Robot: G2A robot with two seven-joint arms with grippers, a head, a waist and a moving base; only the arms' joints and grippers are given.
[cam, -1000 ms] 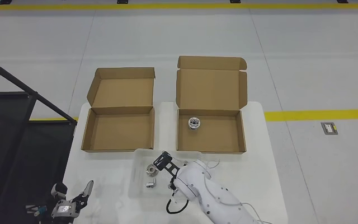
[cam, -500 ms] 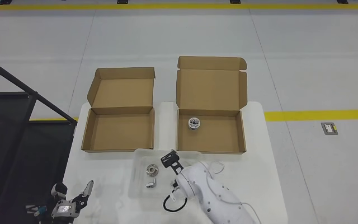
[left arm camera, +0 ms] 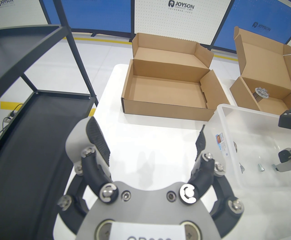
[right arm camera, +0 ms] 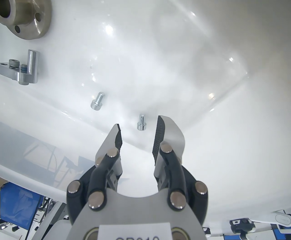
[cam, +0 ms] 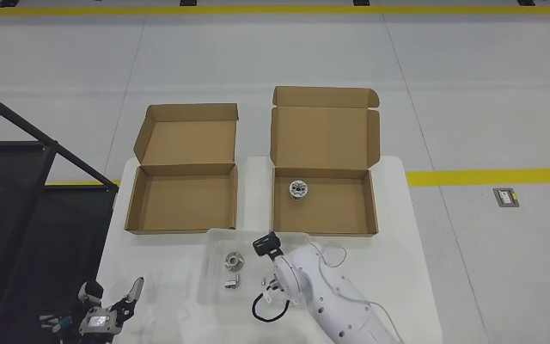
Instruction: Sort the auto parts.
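White and rounded at the corners, the surface [cam: 172, 258] stands on a pale grey floor [cam: 464, 86] crossed by a yellow line [cam: 481, 177]. A black rack [cam: 34, 215] stands just beside its left edge. The left wrist view shows blue panels [left arm camera: 102, 13] and a white pegboard [left arm camera: 177, 20] behind the far side.

Two open cardboard boxes sit side by side along the far half, lids folded back. The left box [cam: 182, 199] shows bare cardboard inside. The right box [cam: 335, 211] holds a round metal part [cam: 297, 188] near its far left corner.

A clear plastic bin [cam: 209, 258] sits nearer the robot, in front of the gap between the boxes. It holds a flanged hub [cam: 233, 259] and, nearer still, a small bracket [cam: 230, 281]. In the right wrist view two short bolts lie on the bin's floor, one [right arm camera: 97, 101] close to the bracket and the other [right arm camera: 141, 122] apart from it.

The right end effector [right arm camera: 139, 123] hangs over the bin floor with its jaws partly apart and nothing between its pads. The second bolt shows in the gap beyond the fingertips, untouched.

The left end effector [left arm camera: 146, 129] hovers at the near left corner of the surface, well away from the bin. Its jaws are spread wide and grip nothing.
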